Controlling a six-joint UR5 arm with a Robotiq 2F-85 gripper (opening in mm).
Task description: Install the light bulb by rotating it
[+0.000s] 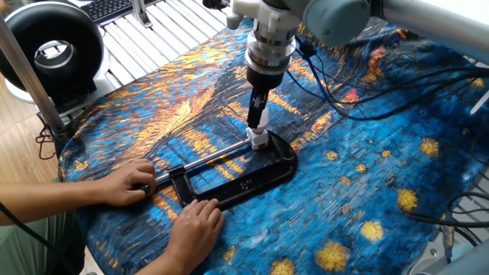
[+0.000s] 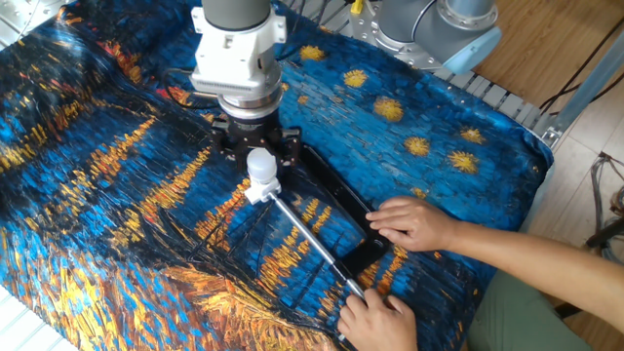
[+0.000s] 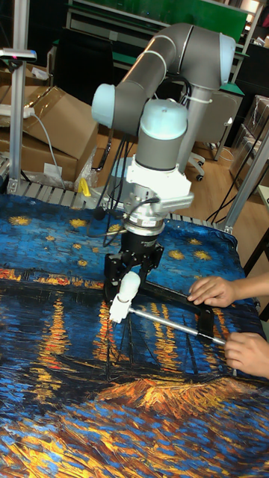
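We log a small white frosted light bulb [image 2: 260, 166] standing upright on its white socket block [image 2: 255, 191] at the 12 o'clock end of a black metal clamp [image 1: 248, 182] on the blue-and-gold cloth-covered worktop [image 1: 367, 183], with the black two-finger claw [image 3: 128, 284] straddling the bulb, grip indeterminable.

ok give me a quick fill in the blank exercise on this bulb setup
1. The gripper stands over the light bulb, which points ____ from its socket block.
2. The socket block is held at the end of a black ____ lying on the cloth.
3. Two human ____ steady the far end of that tool.
4. The table is covered by a blue and ____ painted cloth.

Missing words: up; clamp; hands; orange
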